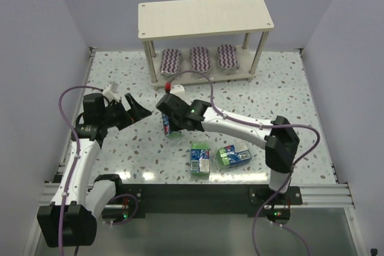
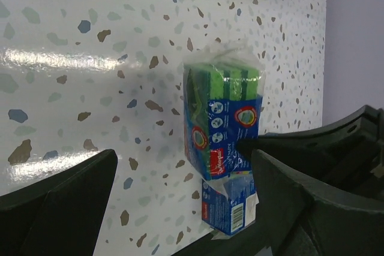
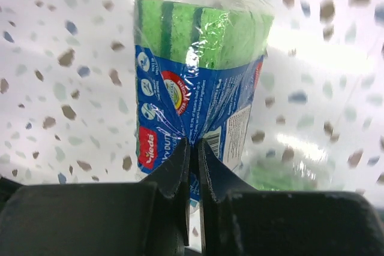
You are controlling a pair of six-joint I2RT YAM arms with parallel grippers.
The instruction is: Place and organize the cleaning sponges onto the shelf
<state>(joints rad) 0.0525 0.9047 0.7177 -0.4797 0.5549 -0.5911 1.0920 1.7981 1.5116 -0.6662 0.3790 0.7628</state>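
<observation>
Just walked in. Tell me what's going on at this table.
The right gripper has its jaws pinched on the wrapper of a green-and-blue sponge pack held above the table. The left gripper hangs open off to its side, holding nothing. Three striped oval pads sit in a row on the lower board of the shelf. The two other packs lie on the table in front of the right arm; no pack is on the shelf yet.
</observation>
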